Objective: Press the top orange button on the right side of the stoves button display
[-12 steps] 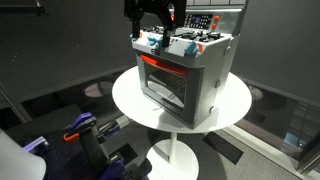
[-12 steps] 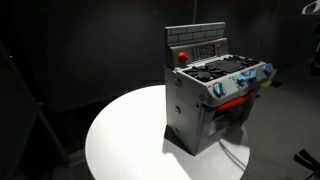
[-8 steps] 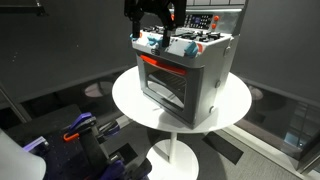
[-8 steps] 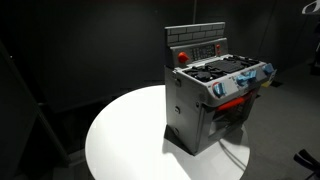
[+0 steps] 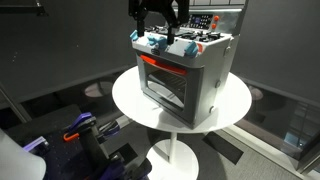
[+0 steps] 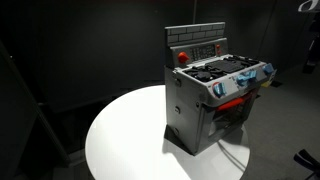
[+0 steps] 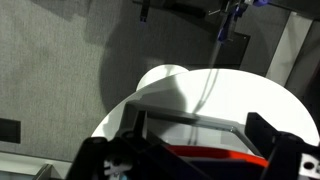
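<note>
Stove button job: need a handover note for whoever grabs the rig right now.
Gripper: open and empty, with its fingers spread wide in the wrist view.
Position: raised and not touching the stove. One exterior view shows nothing close to the stove.
Things: the stove stands upright on the round white table, its orange door handle in view. The button display is the dark upright panel at the back of the stove top.
Done: no press yet, since the gripper is not at the display.
Left: move to the display's right side and press the top orange button. The small keypad keys are too small to tell apart in these views.
</note>
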